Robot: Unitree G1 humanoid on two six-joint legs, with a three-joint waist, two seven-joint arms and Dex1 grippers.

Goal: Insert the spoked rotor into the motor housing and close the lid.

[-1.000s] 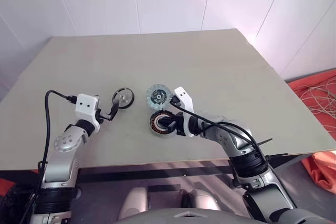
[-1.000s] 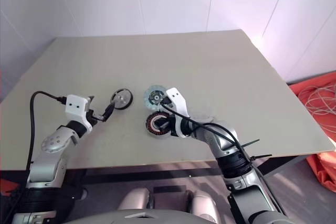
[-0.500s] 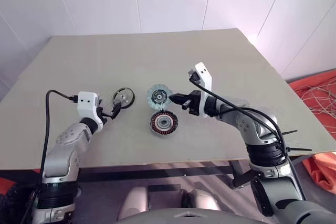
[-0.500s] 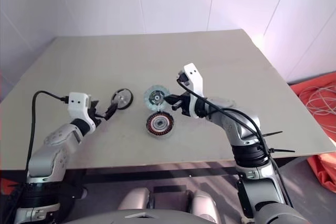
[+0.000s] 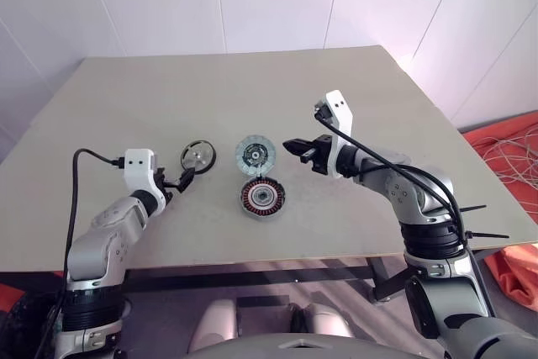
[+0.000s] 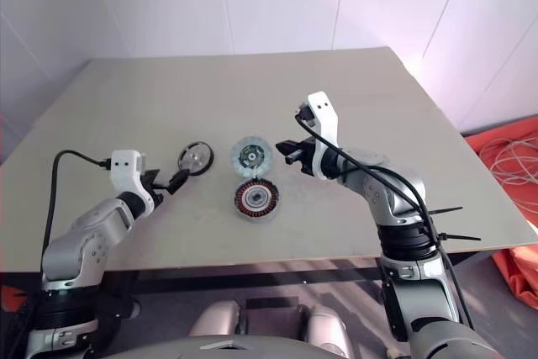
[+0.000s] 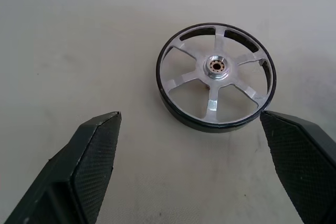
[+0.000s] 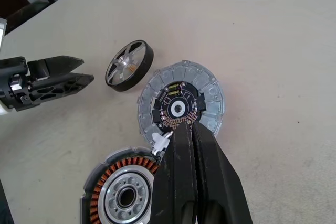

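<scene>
The spoked rotor (image 5: 198,155) lies flat on the table, black-rimmed with pale spokes. My left gripper (image 5: 183,178) is open just short of it; in the left wrist view its two fingertips (image 7: 100,140) flank the rotor (image 7: 216,76) without touching. The motor housing (image 5: 262,197), with its copper windings, sits near the table's front. Just behind it lies the lid (image 5: 255,155), flat and grey. My right gripper (image 5: 292,146) is shut and empty, hovering above the table to the right of the lid. In the right wrist view its tips (image 8: 186,127) overlap the lid (image 8: 207,95).
The beige table (image 5: 378,107) is bare beyond the three parts. Its front edge (image 5: 252,260) runs close below the housing. Orange cloth and cables (image 5: 513,149) lie on the floor to the right.
My right gripper has lifted off the housing and moved up and to the right, staying shut. My left gripper has rolled in place beside the rotor, still open.
</scene>
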